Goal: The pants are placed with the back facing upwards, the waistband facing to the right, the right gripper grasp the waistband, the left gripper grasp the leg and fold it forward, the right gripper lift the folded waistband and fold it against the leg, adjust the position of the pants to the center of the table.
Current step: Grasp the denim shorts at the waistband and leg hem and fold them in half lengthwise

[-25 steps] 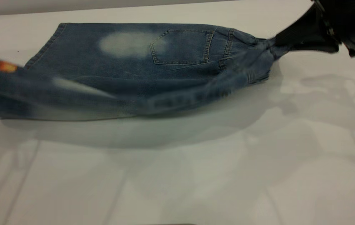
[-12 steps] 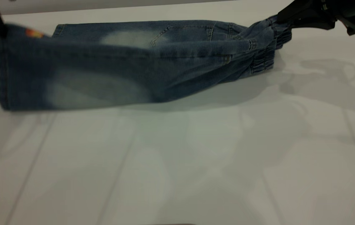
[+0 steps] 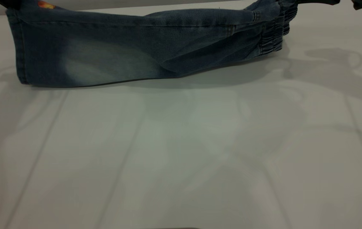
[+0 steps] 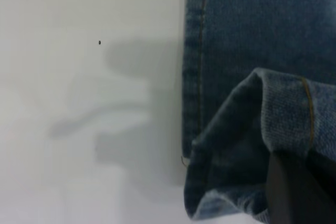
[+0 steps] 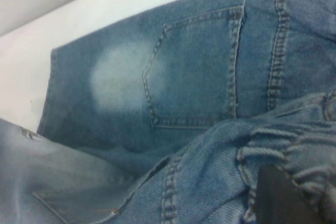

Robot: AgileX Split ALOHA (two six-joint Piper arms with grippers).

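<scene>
Exterior view: pants (image 3: pixel 130 51) hang over the table's (image 3: pixel 181 152) far side, right gripper (image 5: pixel 286 198) clenched on the waistband, left gripper (image 4: pixel 299 192) pinching the leg hem (raised for folding forward).

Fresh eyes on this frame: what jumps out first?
The pants, lifted off the table along their upper edge and hanging like a dark denim curtain across the far half of the exterior view. The left gripper pinches the leg hem at the far left, with an orange bit of print showing there, while the right gripper grips the gathered elastic waistband at the far right. Beneath, the right wrist view shows the other leg lying flat with its back pocket and pale faded patch.
</scene>
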